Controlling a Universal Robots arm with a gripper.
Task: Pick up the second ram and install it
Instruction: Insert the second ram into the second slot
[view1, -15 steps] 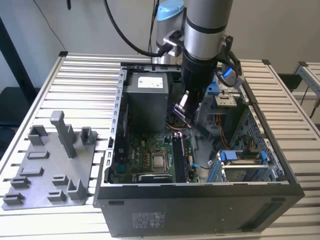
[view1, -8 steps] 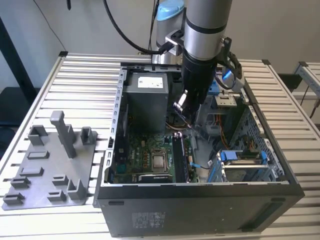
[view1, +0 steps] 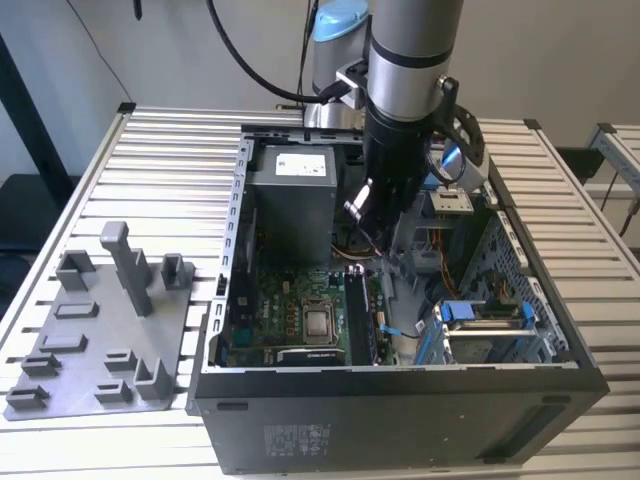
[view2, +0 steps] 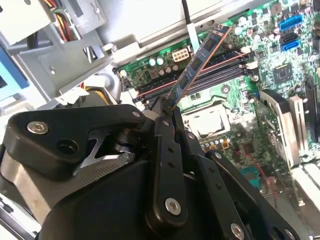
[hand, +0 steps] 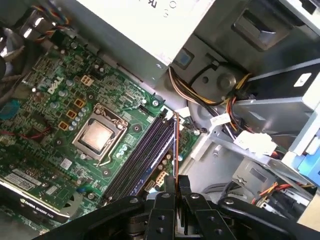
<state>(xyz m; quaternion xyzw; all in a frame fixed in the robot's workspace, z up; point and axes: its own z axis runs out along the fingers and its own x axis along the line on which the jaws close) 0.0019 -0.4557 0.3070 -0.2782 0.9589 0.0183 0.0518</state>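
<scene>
My gripper (view2: 168, 106) is shut on the second ram (view2: 199, 62), a thin dark board held by one end between the fingertips. The board slants over the motherboard's long memory slots (view2: 210, 75) without being seated in them. In the first wrist view the ram (hand: 176, 150) shows edge-on as a thin line rising from the gripper (hand: 176, 184), beside the dark slots (hand: 142, 155). In the exterior view the gripper (view1: 380, 225) hangs inside the open computer case (view1: 400, 400), above the slots (view1: 358, 315).
The power supply (view1: 290, 195) stands at the case's far end and the processor socket (view1: 318, 322) lies beside the slots. A drive cage with blue parts (view1: 480, 318) and bundled cables (hand: 220, 107) crowd the other side. A grey plastic tray (view1: 100, 345) sits outside the case, on the exterior view's left.
</scene>
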